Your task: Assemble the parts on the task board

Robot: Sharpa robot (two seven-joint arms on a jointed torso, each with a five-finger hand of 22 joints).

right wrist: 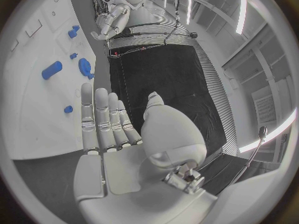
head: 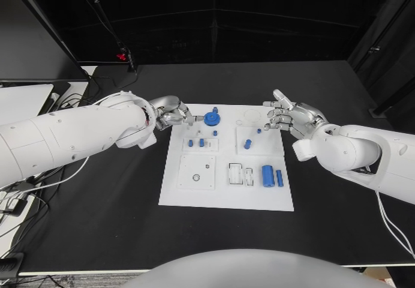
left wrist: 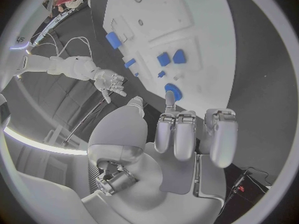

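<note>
task board (head: 226,198) sits mid-table, white and flat. blue parts scattered on it: round blue gear (head: 211,119) at the far edge, a blue cylinder (head: 267,174) toward the near right. left hand (head: 171,112) just beside the gear, fingers loosely curled, holding nothing (so it looks). right hand (head: 289,119) over the board's far right corner, fingers apart, empty. parts look small, light, rigid, probably smooth plastic; best pinched across the sides, the gear by its rim.
</note>
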